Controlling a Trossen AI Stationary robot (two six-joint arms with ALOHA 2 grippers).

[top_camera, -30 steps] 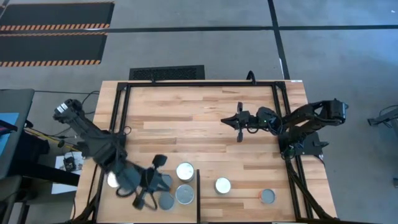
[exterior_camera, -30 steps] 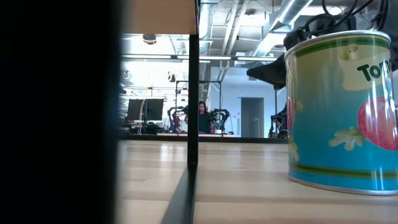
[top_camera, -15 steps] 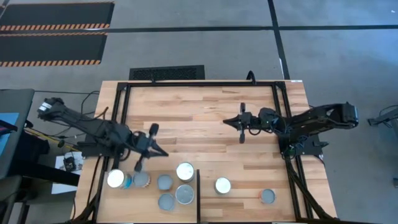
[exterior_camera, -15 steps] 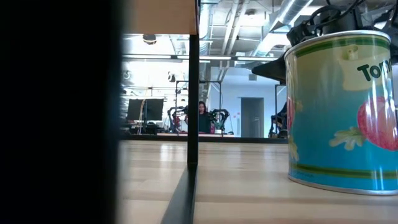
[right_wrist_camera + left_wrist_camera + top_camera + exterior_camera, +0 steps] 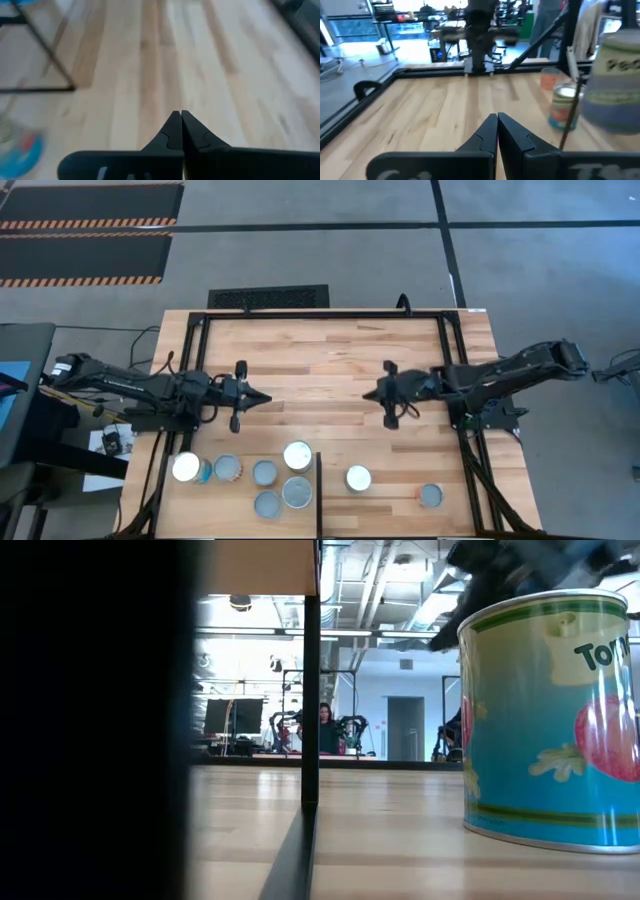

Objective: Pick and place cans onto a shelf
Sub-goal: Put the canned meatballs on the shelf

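Note:
Several cans stand on the pale shelf at the table's near left, among them a white-topped can and a grey-topped can. The shelf's thin dark edge bounds it on the right. Right of that edge, a white-topped can and a grey-topped can stand on the table. The low view shows a blue tomato can up close. My left gripper is shut, far of the shelf, pointing toward the right. My right gripper is shut over mid-table, pointing left. Neither holds anything.
A black metal frame runs along the table's far edge and both sides. Bare planks lie between the two grippers and beyond them. The left wrist view shows a thin dark post beside the cans.
My left gripper has swung off the cans on the shelf toward the far edge and levelled out, pointing right; the cans stay put. My right gripper has drifted a little toward the near edge, tipping its fingers downward. Both have stayed shut.

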